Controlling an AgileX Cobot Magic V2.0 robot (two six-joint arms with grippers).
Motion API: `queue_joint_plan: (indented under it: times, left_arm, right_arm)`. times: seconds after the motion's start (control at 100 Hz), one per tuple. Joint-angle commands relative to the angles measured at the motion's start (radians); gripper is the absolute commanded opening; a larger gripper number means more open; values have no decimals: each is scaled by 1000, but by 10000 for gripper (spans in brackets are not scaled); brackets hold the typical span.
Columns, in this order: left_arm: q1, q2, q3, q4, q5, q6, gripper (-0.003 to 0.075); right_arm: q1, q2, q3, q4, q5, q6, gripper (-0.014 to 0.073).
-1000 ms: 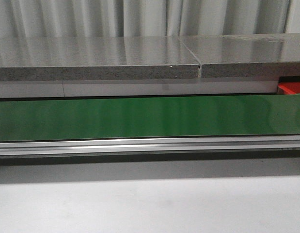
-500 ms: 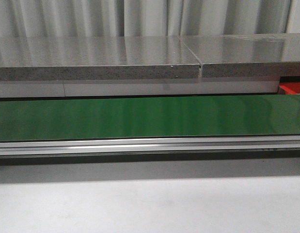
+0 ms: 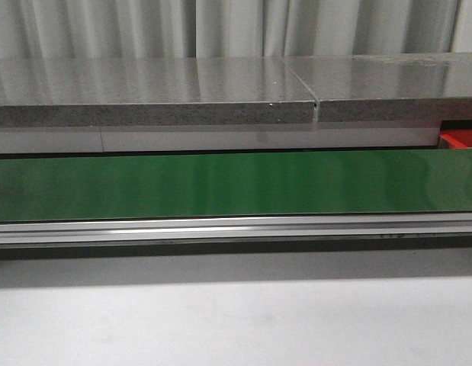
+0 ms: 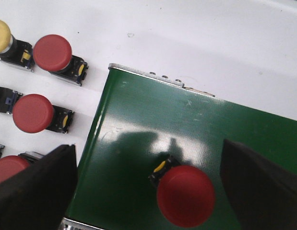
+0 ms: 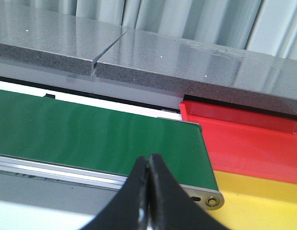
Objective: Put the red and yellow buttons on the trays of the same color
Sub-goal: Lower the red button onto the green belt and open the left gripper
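Left claw (image 4: 153, 191) is wide apart over a red button (image 4: 185, 195) near the green belt's (image 4: 138, 139) end, and its fingers (image 4: 35, 191) are cut off. Right claw (image 5: 149, 191) is pinched together, empty. Front view looks the same as before, only a corner of the red tray (image 3: 460, 138) showing.

Even bright light, belt (image 3: 236, 185) glare, perhaps slightly soft focus

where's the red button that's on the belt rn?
Left wrist view only: the red button sits on the green belt near its end, between the open left hand's fingers, untouched. Spare buttons lie on the white table beside it.
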Motion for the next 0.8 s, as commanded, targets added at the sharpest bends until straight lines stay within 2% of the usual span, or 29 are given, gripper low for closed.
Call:
queue_joint_plan:
  times: [0.0,0.21,0.45,0.79]
  left_arm:
    - [18,-61,-33,-2,-19,0,600]
    - [132,-123,-9,-2,2,0,600]
    - [330,-185,137,-1,-9,-2,600]
    - [550,-178,335,15,-177,-58,600]
  right_arm:
    - [1,-15,-9,0,-87,-2,-67]
    - [1,-15,-9,0,-87,-2,-67]
    - [1,-15,-9,0,-87,-2,-67]
    - [1,-15,-9,0,-87,-2,-67]
